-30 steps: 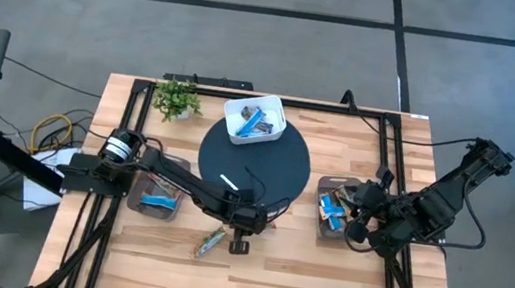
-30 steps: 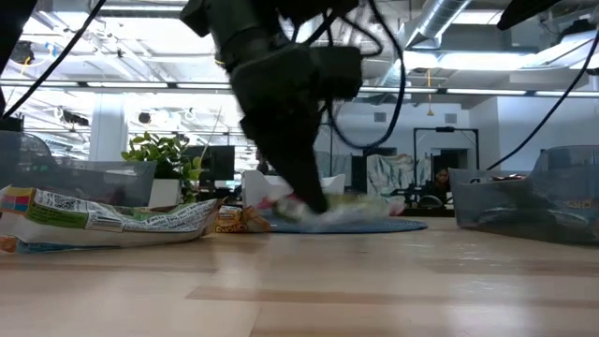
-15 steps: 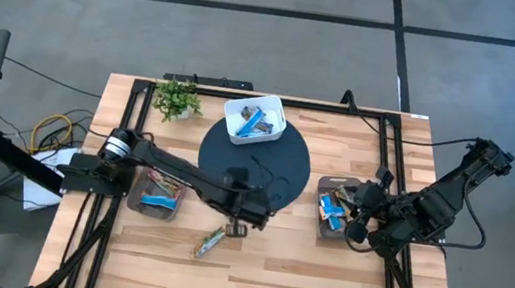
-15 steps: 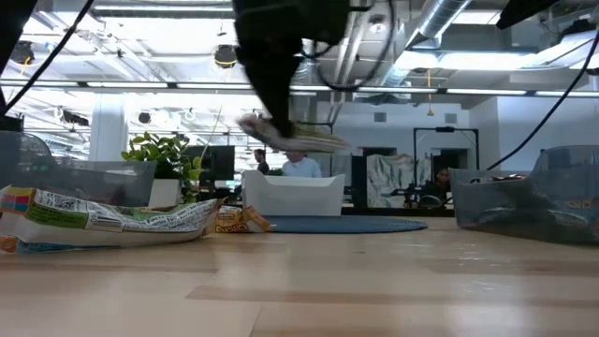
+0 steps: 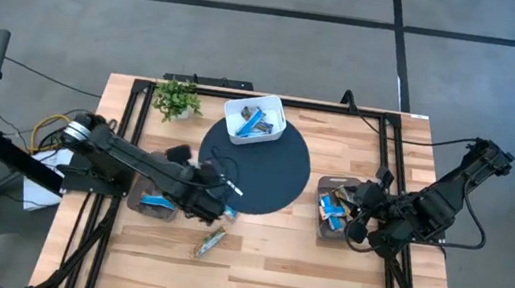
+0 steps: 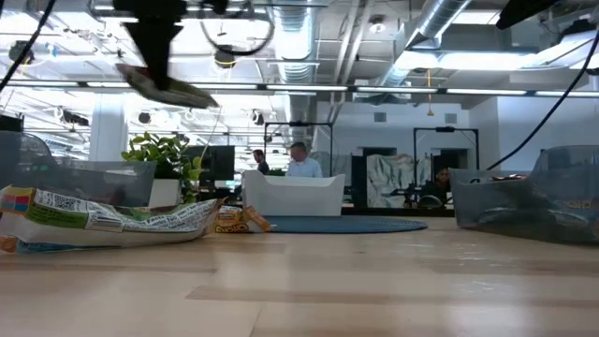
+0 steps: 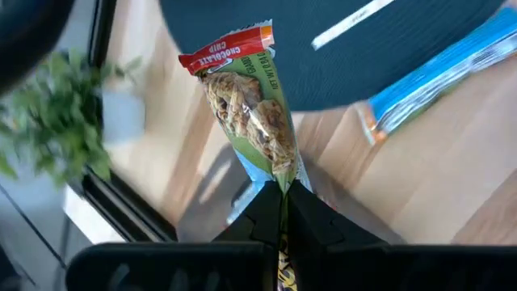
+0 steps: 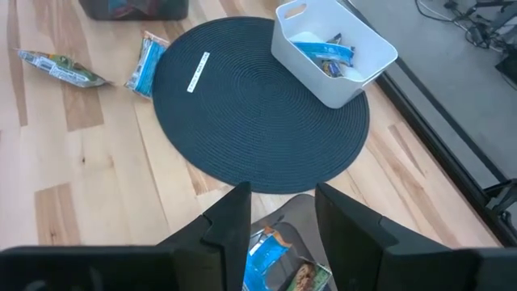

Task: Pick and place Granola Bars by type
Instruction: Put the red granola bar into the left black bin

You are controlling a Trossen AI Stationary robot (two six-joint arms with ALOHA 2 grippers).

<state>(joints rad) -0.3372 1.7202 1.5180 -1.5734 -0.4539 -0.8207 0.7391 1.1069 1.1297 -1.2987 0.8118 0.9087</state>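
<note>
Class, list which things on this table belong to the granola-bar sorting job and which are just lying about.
Job: held green bar, left end effector, blue bar, loose green bar, white box, left tray.
Lying about: potted plant, white stick, dark mat.

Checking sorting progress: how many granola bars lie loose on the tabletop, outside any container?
2: a green-wrapped bar on bare wood and a blue bar at the round mat's edge. A third hangs clamped in the left gripper; its arm may hide more.
</note>
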